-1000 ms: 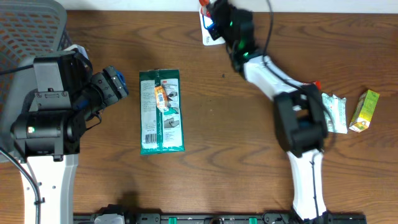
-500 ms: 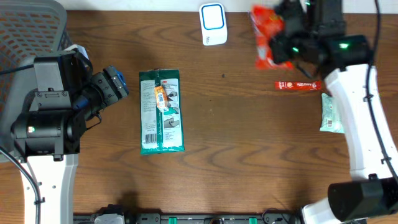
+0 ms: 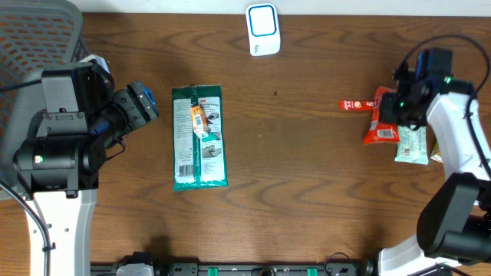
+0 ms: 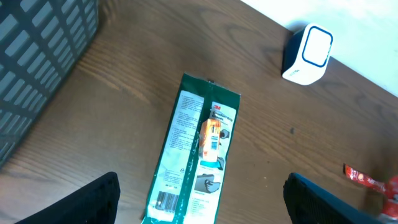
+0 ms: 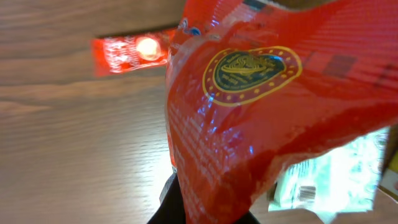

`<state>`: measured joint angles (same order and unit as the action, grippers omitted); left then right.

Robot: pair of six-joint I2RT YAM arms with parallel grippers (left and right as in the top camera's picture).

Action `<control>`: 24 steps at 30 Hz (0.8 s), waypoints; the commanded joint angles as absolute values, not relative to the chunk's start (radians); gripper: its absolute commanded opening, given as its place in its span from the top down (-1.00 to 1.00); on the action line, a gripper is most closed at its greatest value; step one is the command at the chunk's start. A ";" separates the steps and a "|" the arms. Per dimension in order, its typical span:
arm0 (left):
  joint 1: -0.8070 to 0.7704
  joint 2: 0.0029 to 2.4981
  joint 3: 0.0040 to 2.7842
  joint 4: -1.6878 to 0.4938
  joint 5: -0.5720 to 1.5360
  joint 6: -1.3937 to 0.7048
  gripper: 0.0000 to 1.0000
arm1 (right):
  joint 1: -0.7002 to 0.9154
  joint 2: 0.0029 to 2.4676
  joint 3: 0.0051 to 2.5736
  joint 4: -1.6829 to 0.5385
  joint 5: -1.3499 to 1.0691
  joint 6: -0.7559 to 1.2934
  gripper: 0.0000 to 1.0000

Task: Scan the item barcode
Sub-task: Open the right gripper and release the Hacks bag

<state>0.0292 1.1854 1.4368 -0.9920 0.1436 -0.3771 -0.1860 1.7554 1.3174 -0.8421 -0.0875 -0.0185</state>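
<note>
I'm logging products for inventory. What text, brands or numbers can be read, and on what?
"3M": what appears to be the logo on the green package.
Its fine print and barcode: too small to read.
Red bag, round emblem: blurred, unreadable.
Small red packet: blurred.
White-green packet, barcode label: too small.

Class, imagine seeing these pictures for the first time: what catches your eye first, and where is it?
The bright red packet stands out, held in the right gripper at the right of the overhead view and filling the right wrist view. Next, the long green packet lies flat left of centre, the white scanner at the far edge.
</note>
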 commanded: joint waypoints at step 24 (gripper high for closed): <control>0.033 1.188 1.444 -0.995 0.141 -0.376 -0.70 | -0.187 1.745 1.460 -0.939 -0.045 0.005 -0.88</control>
<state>0.0292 1.1854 1.4368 -0.9916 0.1436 -0.3775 -0.1856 1.7603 1.3987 -0.9257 -0.0616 -0.0429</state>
